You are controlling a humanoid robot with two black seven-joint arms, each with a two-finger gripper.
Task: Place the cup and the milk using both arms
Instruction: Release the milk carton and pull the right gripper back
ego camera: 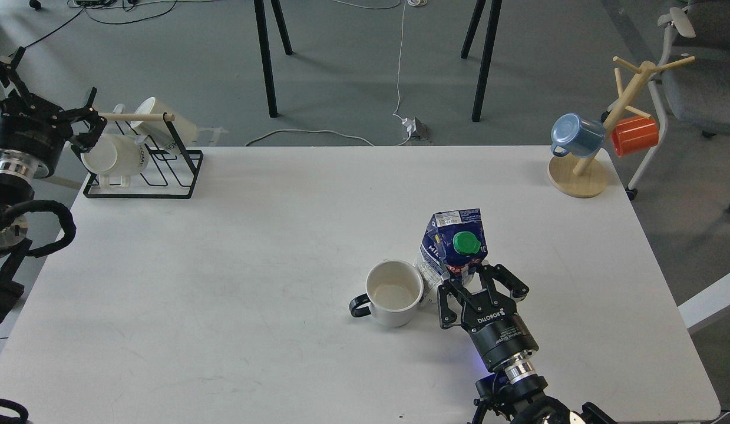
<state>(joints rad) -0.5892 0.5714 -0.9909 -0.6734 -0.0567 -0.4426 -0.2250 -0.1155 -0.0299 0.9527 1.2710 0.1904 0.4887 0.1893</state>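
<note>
The cup and the milk stand side by side on the worktop, touching, the cup to the left. A wire rack stands at the far left corner, a mug tree at the far right.

Milk carton base hidden behind right gripper; lettering partly cut off. Left gripper small, dark, fingers possibly apart. Both arms cropped at frame edges.

Right pincer fingers spread, arm reaching forward; left pincer raised, spread.
</note>
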